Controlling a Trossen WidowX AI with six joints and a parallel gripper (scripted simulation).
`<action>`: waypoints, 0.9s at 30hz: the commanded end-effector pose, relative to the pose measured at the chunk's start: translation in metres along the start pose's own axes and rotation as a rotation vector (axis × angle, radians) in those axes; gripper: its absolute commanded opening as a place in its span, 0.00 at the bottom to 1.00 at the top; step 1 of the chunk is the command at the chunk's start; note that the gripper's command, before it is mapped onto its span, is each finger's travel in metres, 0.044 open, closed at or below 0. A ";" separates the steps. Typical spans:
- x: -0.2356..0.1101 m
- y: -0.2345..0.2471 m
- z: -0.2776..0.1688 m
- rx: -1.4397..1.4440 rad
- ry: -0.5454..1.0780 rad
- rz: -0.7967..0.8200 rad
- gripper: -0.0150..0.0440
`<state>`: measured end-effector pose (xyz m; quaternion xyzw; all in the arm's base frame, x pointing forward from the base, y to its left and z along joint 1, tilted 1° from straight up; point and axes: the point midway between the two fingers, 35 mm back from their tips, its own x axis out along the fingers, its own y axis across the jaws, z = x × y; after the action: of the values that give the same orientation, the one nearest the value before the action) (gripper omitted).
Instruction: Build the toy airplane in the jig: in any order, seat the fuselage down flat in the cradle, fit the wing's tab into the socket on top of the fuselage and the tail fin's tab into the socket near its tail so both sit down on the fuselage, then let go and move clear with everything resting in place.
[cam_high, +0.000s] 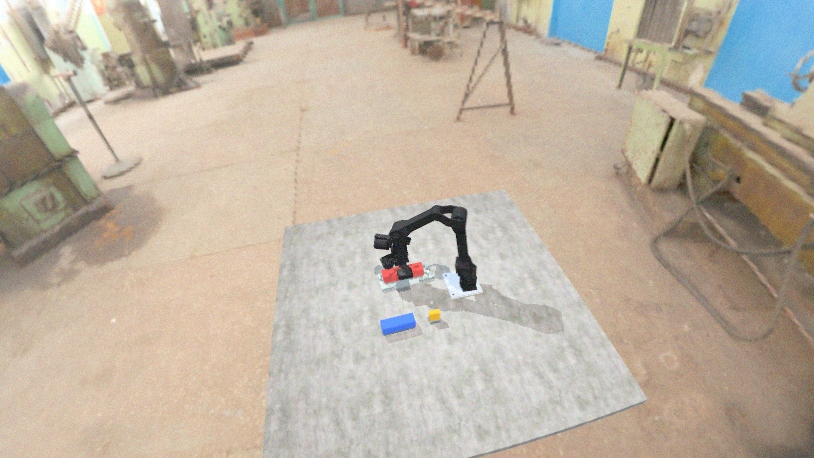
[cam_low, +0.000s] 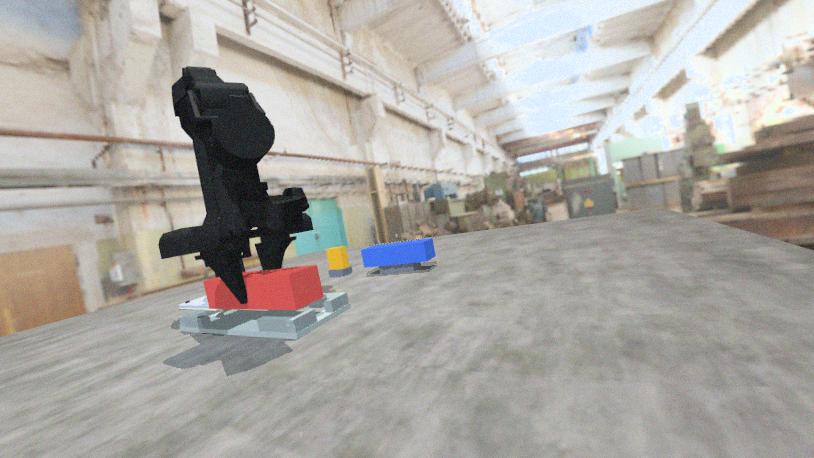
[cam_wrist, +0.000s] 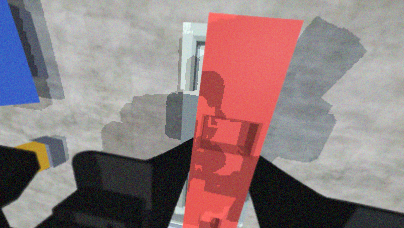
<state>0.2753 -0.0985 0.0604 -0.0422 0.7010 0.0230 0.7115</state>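
One red fuselage (cam_low: 267, 287) sits clamped in your hand (cam_low: 250, 279), low over the grey cradle (cam_low: 267, 321); blue wing (cam_low: 398, 252) and yellow tail fin (cam_low: 338, 258) lie apart on the tabletop (cam_low: 540, 341).

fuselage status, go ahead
End effector shut on red fuselage. Fuselage low on grey cradle, seating unconfirmed. Blue wing, yellow tail fin apart on table.

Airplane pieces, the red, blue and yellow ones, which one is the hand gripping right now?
The red fuselage. The hand is shut on it over the grey jig, while the blue wing and yellow tail fin stand apart on the table, untouched.
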 end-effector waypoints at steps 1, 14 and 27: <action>0.000 0.000 0.000 0.000 0.000 0.000 0.58; 0.000 0.000 0.000 0.000 0.000 0.000 0.49; 0.000 0.000 0.000 0.000 0.000 0.000 1.00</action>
<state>0.2753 -0.0984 0.0601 -0.0418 0.7010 0.0232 0.7115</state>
